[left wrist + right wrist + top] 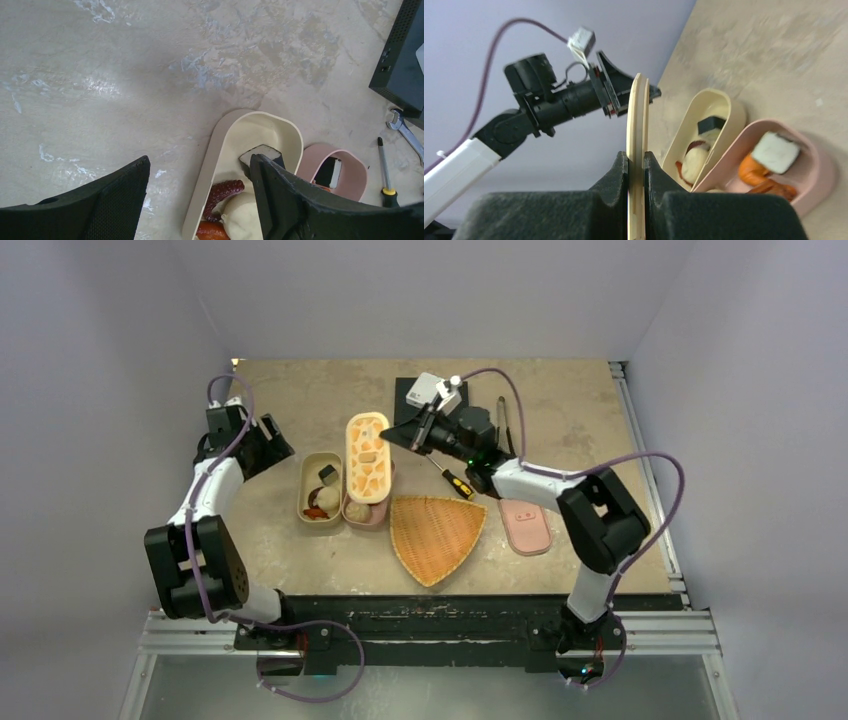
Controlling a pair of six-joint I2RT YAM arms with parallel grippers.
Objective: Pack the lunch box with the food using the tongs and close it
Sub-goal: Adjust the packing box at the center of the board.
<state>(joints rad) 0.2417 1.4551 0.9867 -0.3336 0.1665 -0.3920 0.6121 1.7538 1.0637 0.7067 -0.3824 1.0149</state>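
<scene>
On the left part of the table [300, 400] sits the lunch box [320, 522], two oval tubs touching side to side: a cream tub [240, 132] and a pink tub [376, 523]. Bare tabletop lies open to the left of the cream tub and beyond it. On the pink tub's right, a fan-shaped woven tray [435, 535] lies just beside it.

The cream tub holds a black-and-white piece [327, 474], a beige bun [328, 498] and red and orange bits [314, 512]. The pink one shows a white block [776, 150] and orange pieces [751, 170].

The right gripper [415, 436] is clamped on the edge of a yellow patterned lid [367, 455], which hangs over the pink tub's far part. The left gripper [268, 447] hovers with jaws wide apart over bare table left of the cream tub.

The tongs [505, 425] lie beyond the right arm, a screwdriver [455, 480] lies beside it, and a pink lid [525, 527] lies right of the tray.
</scene>
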